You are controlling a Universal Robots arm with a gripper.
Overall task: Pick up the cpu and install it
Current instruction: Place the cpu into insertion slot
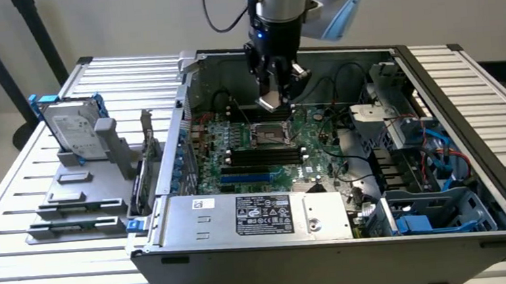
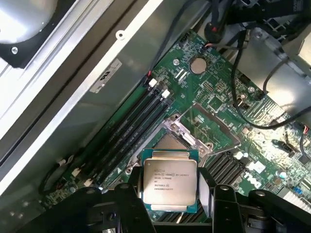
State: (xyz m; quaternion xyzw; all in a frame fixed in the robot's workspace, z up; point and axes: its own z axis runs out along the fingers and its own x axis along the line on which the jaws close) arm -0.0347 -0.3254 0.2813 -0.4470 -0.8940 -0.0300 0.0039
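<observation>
One cpu (image 2: 169, 180) inside the gripper (image 2: 171, 193)

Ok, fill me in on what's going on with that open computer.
The robot arm's gripper has the cpu clamped between its fingers, with the chip's metal top facing the wrist camera. It hangs over the open computer case, above the green motherboard and near the open processor socket. The cpu is not yet seated in the socket.
</observation>
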